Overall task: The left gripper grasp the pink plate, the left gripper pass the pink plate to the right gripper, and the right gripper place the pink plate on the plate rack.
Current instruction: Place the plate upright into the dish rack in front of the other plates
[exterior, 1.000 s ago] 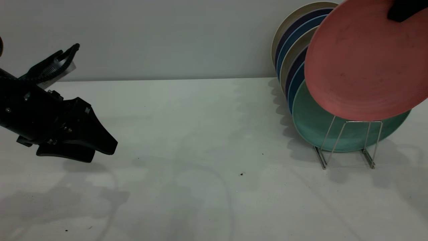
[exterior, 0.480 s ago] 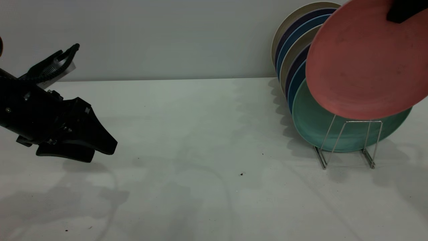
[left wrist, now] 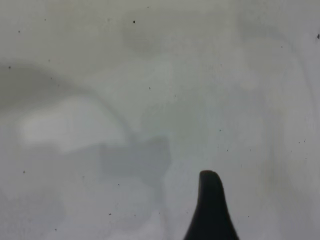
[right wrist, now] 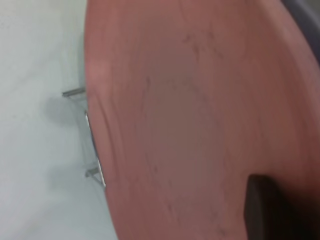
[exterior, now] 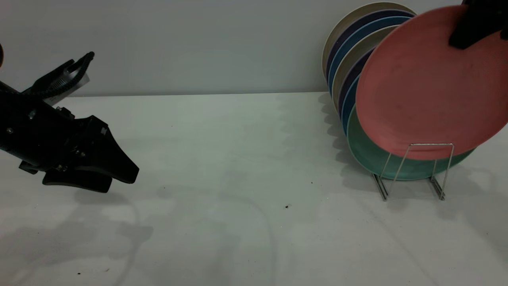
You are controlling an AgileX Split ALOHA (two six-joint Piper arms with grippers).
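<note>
At the far left we see the left tool (exterior: 115,178) hanging just above the desk (exterior: 222,167), empty, its two wedge fingers pressed close together and pointing toward the middle. Its wrist view shows one dark fingertip (left wrist: 210,200) over the bare, speckled surface.

Moving right, we come to the plate rack (exterior: 412,171), a thin wire stand at the desk's right end. It holds a row of plates standing on edge and leaning back toward the wall: cream, dark blue and light blue rims (exterior: 349,47) stacked one behind another, with a green plate (exterior: 365,155) in front of them.

In front of the green plate we find the pink plate (exterior: 420,87), nearly upright, its flat face turned toward us and tilted so its top leans to the right. Its lower edge dips behind the top bar of the rack's front wire loop; we cannot tell whether it already rests on the rack.

At the upper right corner the right tool (exterior: 474,26) pinches the pink plate by its upper rim. Its wrist view shows one finger (right wrist: 267,207) lying on the pink face, with the rack's wires beyond the plate's edge.
</note>
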